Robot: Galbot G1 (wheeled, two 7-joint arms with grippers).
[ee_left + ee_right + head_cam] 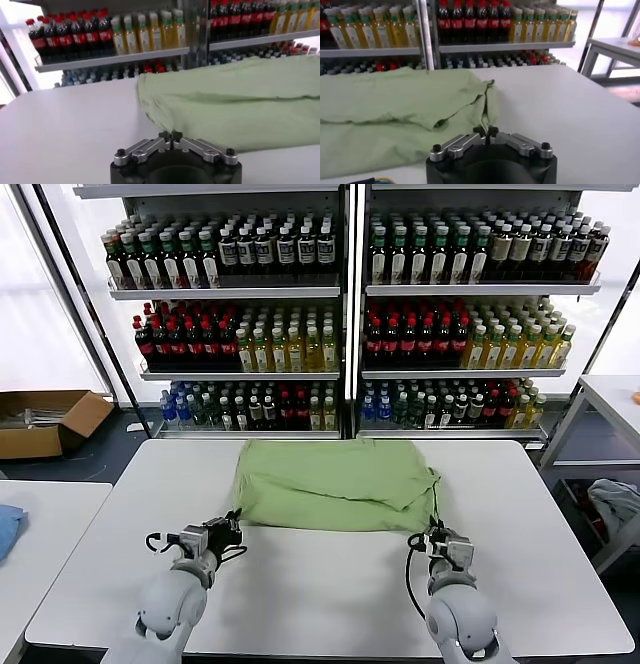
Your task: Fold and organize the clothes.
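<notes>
Nearest, both grippers are raised over the white table (300,594): the left gripper (236,525) is sitting pressed together at the shirt's (335,484) seven o'clock corner, while the right gripper (432,536) is pinching its five o'clock hem. Bare tabletop is lying open around the shirt; drink shelves (340,289) are standing beyond.

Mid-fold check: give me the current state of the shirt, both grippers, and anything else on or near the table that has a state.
light green shirt: lying on the white table, partly folded, plain face up, near edge towards the robot.
left gripper: shut, at the shirt's near left edge; a grip on cloth cannot be confirmed.
right gripper: shut, at the shirt's near right corner, fabric at its tips.
cardboard box: open, on the floor to the left.
</notes>
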